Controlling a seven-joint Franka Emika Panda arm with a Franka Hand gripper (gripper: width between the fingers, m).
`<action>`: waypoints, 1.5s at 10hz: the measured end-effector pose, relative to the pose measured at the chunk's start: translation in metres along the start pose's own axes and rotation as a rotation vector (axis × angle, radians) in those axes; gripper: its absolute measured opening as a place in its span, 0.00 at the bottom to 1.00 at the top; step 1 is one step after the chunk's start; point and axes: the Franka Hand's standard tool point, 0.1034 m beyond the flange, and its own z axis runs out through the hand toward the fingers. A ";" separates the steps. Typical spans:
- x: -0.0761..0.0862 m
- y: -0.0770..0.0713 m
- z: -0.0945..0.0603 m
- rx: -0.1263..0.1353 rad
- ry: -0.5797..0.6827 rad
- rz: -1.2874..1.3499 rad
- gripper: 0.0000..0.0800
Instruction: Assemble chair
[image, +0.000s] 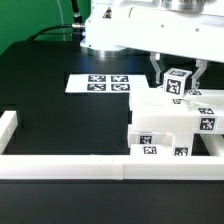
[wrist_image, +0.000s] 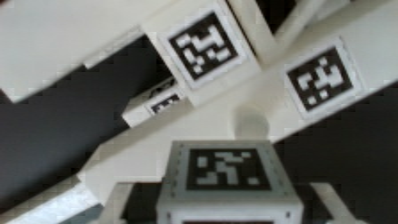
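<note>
My gripper (image: 178, 72) hangs at the exterior view's right, shut on a small white chair block (image: 178, 84) with a marker tag facing out. The block is in the air just above a cluster of chunky white chair pieces (image: 165, 125), each bearing tags. In the wrist view the held block (wrist_image: 222, 168) sits between my two fingers (wrist_image: 118, 205), tag up. Beyond it lie a tagged chair piece (wrist_image: 205, 45) and another tagged piece (wrist_image: 320, 80). Whether the held block touches the pieces below cannot be told.
The marker board (image: 100, 82) lies flat on the black table behind and to the exterior view's left of the cluster. A long white rail (image: 60, 165) runs along the front edge, and a short one (image: 8, 125) stands at the left.
</note>
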 end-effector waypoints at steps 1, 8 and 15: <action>0.001 -0.001 0.002 -0.001 0.002 0.007 0.36; -0.008 -0.008 0.013 0.000 -0.003 0.031 0.36; -0.004 -0.009 0.012 0.014 0.025 0.035 0.36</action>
